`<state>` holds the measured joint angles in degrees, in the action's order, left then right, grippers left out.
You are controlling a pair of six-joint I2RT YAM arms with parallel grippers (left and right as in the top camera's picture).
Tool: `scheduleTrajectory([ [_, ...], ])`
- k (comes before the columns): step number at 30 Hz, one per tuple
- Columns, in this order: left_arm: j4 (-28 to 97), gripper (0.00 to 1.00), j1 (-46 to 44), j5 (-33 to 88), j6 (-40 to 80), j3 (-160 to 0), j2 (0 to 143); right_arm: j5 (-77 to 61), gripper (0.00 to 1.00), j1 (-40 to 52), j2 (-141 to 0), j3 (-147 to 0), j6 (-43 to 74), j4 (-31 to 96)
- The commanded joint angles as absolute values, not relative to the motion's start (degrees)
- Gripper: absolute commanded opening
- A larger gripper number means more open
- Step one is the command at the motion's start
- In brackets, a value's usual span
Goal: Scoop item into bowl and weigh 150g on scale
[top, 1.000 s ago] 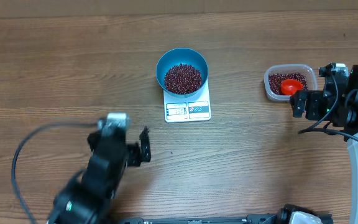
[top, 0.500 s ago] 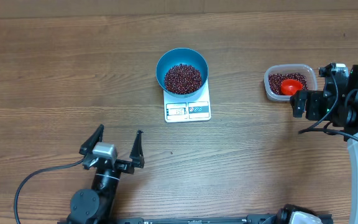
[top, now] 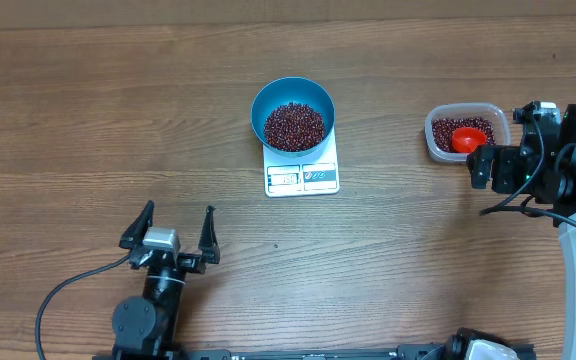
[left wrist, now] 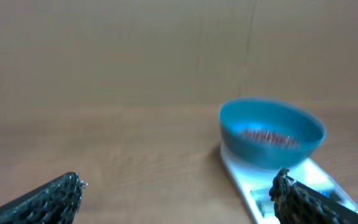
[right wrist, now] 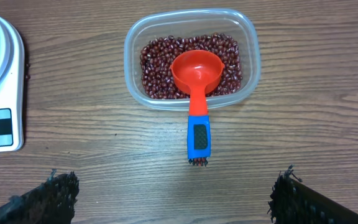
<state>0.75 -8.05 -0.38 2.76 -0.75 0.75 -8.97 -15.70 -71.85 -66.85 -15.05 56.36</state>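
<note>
White scale (top: 303,176), readout illegible; blue bowl (top: 260,108) of beans (top: 293,126) atop; tub (right wrist: 133,62) right of scale: beans, scoop (right wrist: 196,81); left gripper (top: 178,215), right gripper (right wrist: 176,199) agape.

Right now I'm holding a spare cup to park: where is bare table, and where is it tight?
Bare: the table left of the bowl and scale, beyond the left end effector; also the strip between scale and clear tub. Crowded: by the tub, where the scoop handle juts out toward the right end effector.
</note>
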Motion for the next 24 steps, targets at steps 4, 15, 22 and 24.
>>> scheduleTrajectory([
  [4,4.51,1.00,-5.82,0.64,-0.05,-0.25,0.16,-8.84,1.00,-15.44,-71.92,-68.34,-15.29,56.10],
  [15,4.45,1.00,-5.52,0.78,-0.03,-0.25,0.16,-8.84,1.00,-15.44,-71.92,-68.34,-15.27,56.10],
  [22,4.45,1.00,-5.37,0.78,-0.03,-0.25,0.16,-8.84,1.00,-15.44,-71.92,-68.34,-15.29,56.10],
  [24,4.45,1.00,-4.58,0.93,-0.03,-0.25,0.16,-8.84,1.00,-15.44,-71.92,-68.34,-15.27,56.10],
])
